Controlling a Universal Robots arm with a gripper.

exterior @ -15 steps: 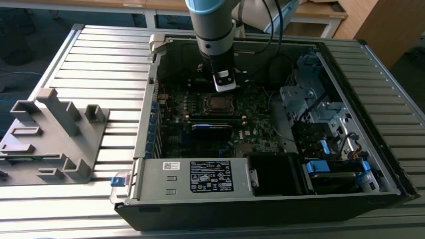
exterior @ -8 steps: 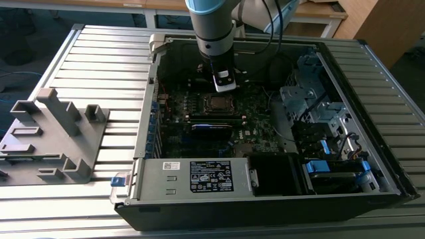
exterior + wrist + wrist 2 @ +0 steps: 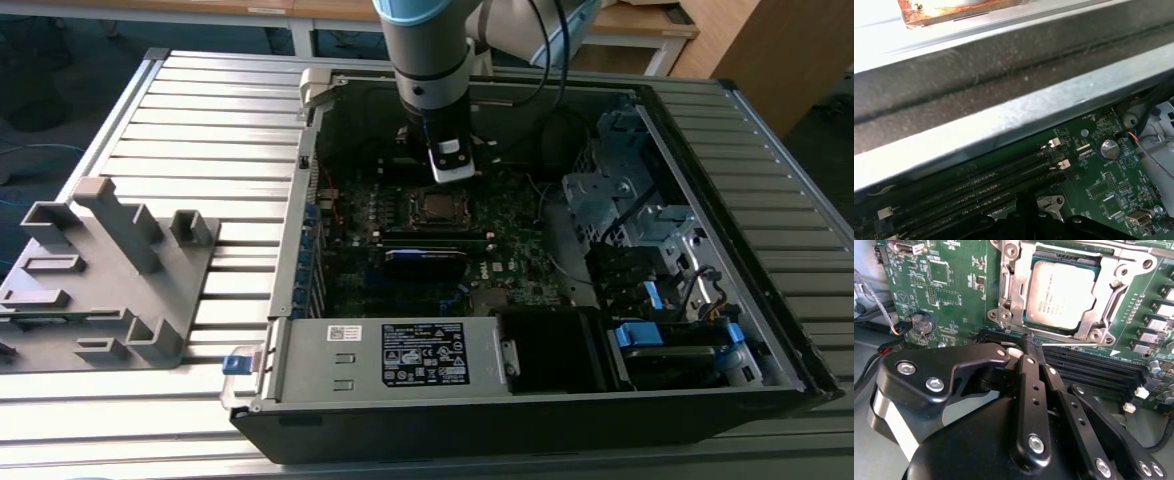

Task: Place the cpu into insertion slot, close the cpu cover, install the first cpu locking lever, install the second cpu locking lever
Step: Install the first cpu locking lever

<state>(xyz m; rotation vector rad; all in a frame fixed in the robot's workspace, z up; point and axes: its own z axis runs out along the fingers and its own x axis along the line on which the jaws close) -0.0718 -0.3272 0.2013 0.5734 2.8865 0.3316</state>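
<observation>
green board [image 3: 949, 285], cpu [image 3: 1064, 292] under cpu cover [image 3: 1010, 290]

A ribbed grey metal table [image 3: 200, 130] spans the exterior view. Pale wooden desks [image 3: 641, 22] stand at twelve o'clock, a wooden cabinet [image 3: 767, 50] at two, dark floor [image 3: 80, 90] at ten.
</observation>
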